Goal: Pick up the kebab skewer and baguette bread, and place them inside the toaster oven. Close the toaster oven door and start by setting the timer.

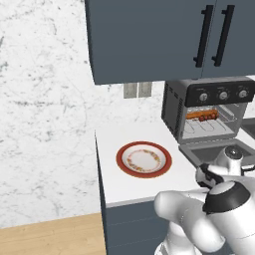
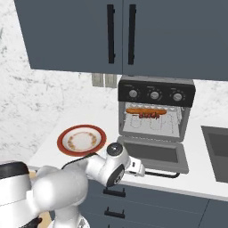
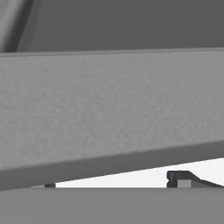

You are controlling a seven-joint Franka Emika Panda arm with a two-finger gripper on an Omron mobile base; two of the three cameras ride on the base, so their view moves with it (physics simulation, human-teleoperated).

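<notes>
**Gripper open and empty at the lowered door; both foods already in the oven**

The gripper point(image 2: 141, 170) sits low at the front edge of the counter, right by the dropped toaster oven door point(image 2: 153, 153), with its jaws spread wide and nothing between them. In the hand view one dark fingertip point(image 3: 183, 178) rises at the bottom, with a broad grey slab very close above it, which I take to be the door seen from just under or beside its edge; whether the fingers touch it I cannot tell.

The toaster oven point(image 2: 156, 111) stands on the counter point(image 1: 134, 187) under the wall cabinets point(image 2: 120, 35), its door folded down flat toward the robot. Inside, on the wire rack, the baguette bread point(image 2: 146, 111) lies lengthwise across the upper part of the cavity. The kebab skewer point(image 2: 148, 116) rests just in front of and below it, close enough that the two look to be touching. From the left base view both show as an orange and dark red streak on the rack.

The plate point(image 1: 144, 159), red-rimmed, lies on the counter left of the oven and holds nothing.

So the loading appears finished. What remains, as I judge it, is lifting the door shut and then turning the timer among the three knobs point(image 2: 154, 95) on the top panel.
</notes>
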